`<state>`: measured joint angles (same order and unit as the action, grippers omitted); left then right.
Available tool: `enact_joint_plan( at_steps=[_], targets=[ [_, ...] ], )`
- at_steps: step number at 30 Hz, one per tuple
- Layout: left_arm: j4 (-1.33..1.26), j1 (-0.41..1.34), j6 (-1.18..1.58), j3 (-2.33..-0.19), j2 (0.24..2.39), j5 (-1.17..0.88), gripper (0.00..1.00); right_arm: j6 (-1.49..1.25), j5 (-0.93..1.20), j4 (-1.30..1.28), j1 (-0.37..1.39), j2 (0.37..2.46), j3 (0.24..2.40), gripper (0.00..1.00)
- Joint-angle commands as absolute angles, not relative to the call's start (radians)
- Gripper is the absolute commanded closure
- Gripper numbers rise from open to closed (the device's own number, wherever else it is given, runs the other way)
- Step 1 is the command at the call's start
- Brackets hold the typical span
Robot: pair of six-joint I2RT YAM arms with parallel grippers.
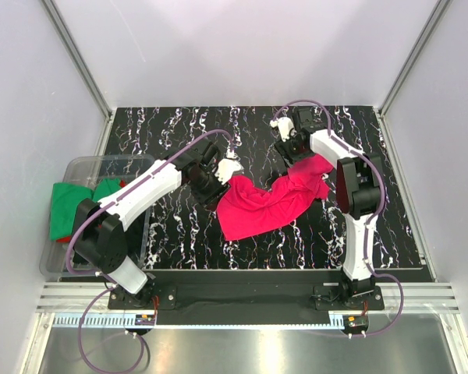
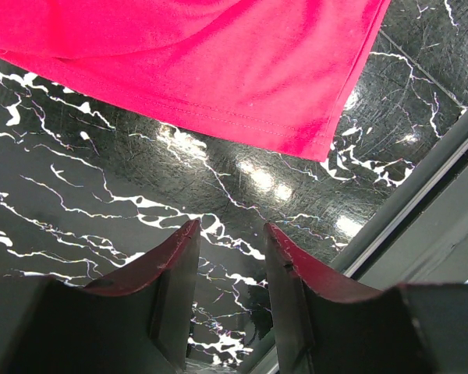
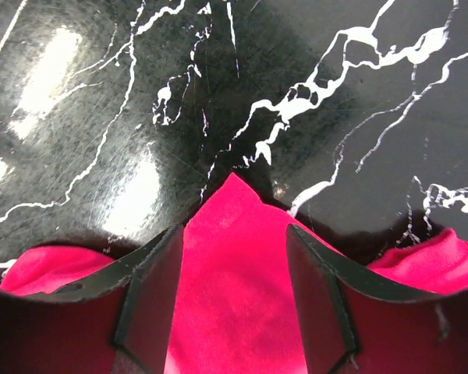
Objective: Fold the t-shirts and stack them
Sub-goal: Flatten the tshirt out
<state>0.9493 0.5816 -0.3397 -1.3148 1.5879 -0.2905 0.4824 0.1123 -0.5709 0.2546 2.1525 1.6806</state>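
Note:
A crimson t-shirt [image 1: 265, 204] lies crumpled in the middle of the black marbled table [image 1: 179, 234]. My left gripper [image 1: 214, 191] hovers at its left edge. In the left wrist view that gripper [image 2: 232, 226] is open, with only bare table between its fingers and the shirt's hem [image 2: 242, 117] ahead of them. My right gripper [image 1: 294, 160] is at the shirt's far right corner. In the right wrist view it [image 3: 234, 230] stands open astride a pointed corner of the crimson cloth [image 3: 234, 273]. A green t-shirt [image 1: 66, 206] lies in a bin, with a sliver of a red one [image 1: 62, 240] beneath it.
A clear plastic bin [image 1: 78, 167] stands at the table's left edge and holds the green and red shirts. Metal rails [image 1: 242, 292] run along the near edge by the arm bases. White walls close in the table on three sides.

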Motion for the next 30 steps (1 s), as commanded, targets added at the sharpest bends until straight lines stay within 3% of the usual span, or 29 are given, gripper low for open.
enact_joint_plan(
  at_steps=[1, 5, 7, 10, 12, 13, 27, 30],
  targets=[
    [0.936, 0.578, -0.339, -1.345, 1.559, -0.278, 0.57, 0.479, 0.089, -0.561, 0.253, 2.183, 1.723, 0.39],
    [0.936, 0.578, -0.341, -1.351, 1.563, -0.27, 0.57, 0.476, 0.091, -0.58, 0.253, 2.213, 1.741, 0.39],
    [0.936, 0.578, -0.342, -1.351, 1.565, -0.267, 0.57, 0.476, 0.095, -0.595, 0.255, 2.226, 1.758, 0.46],
    [0.937, 0.578, -0.342, -1.356, 1.568, -0.261, 0.57, 0.471, 0.1, -0.607, 0.253, 2.24, 1.775, 0.69],
    [0.939, 0.578, -0.345, -1.362, 1.569, -0.256, 0.57, 0.468, 0.1, -0.607, 0.253, 2.221, 1.789, 0.96],
    [0.939, 0.578, -0.347, -1.364, 1.568, -0.256, 0.57, 0.465, 0.092, -0.609, 0.255, 2.209, 1.798, 1.0],
    [0.927, 0.545, -0.408, -1.508, 1.574, -0.181, 0.58, 0.528, 0.041, -0.606, 0.255, 1.78, 2.222, 1.0],
    [0.923, 0.543, -0.414, -1.522, 1.569, -0.181, 0.58, 0.531, 0.005, -0.606, 0.255, 1.677, 2.212, 1.0]
  ],
)
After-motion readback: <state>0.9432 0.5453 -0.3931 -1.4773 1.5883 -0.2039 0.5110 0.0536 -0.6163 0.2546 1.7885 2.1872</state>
